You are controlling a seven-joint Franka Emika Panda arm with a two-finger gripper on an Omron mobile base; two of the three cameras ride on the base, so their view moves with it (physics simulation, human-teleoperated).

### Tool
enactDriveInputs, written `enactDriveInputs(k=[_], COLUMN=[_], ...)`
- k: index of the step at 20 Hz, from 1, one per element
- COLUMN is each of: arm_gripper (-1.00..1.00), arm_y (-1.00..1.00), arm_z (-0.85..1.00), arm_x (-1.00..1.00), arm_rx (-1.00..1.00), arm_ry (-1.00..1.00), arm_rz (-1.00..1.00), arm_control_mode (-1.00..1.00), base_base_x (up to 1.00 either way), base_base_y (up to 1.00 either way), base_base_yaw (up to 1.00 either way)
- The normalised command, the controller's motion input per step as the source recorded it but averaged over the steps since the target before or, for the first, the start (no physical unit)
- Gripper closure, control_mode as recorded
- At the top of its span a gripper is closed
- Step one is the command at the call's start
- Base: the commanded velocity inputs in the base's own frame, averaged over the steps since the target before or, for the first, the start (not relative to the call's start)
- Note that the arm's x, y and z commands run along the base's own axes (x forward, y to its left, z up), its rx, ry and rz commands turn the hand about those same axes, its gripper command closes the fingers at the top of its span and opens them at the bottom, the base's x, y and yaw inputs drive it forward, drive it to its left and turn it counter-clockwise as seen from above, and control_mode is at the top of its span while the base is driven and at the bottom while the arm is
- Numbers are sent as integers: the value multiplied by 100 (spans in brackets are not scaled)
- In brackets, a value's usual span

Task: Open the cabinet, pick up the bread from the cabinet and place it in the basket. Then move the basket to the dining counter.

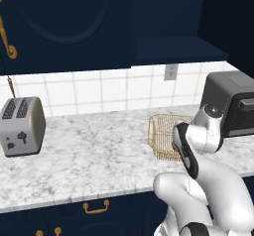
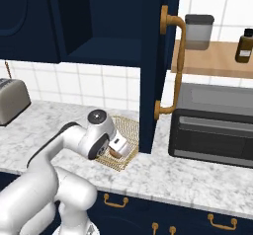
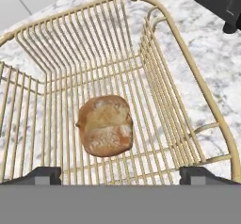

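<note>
A: Item one, arm pose?
B: White arm bent at the elbow over the bench (image 1: 89, 155), wrist turned down, gripper (image 3: 120, 175) pointing into the basket (image 3: 160, 72) from above. Jaws spread wide apart, nothing between them.

A: Item two, bread?
B: One golden-brown bread (image 3: 105, 125), lying on the basket's wire floor, near the middle. It sits just ahead of the fingertips (image 3: 44, 175), between their lines, touching neither.

A: Item three, basket?
B: Golden wire basket, upright on the marble bench, below the open cabinet (image 2: 153, 56). In the right base view the black oven (image 2: 212, 125) stands beside the basket, the toaster (image 1: 21, 126) well apart on its other side.
</note>
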Motion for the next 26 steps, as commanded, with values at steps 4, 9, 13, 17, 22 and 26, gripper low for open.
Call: enactDriveInputs(k=[4, 9, 13, 17, 22, 26], arm_gripper=[-100, -100, -100, -100, -100, -100], arm_y=[-2, -2, -9, -3, -9, -11], arm_z=[14, 16, 8, 0, 0, -1], arm_x=[-79, -72, -59, -46, -13, 0], arm_rx=[3, 10, 19, 23, 24, 19], arm_ry=[-4, -3, -1, -8, -19, -12], arm_rz=[-16, -8, -1, 0, 0, 0], arm_control_mode=[-100, -100, -100, -100, -100, -100], base_base_x=[0, 0, 0, 0, 0, 0], base_base_y=[0, 0, 0, 0, 0, 0], base_base_yaw=[0, 0, 0, 0, 0, 0])
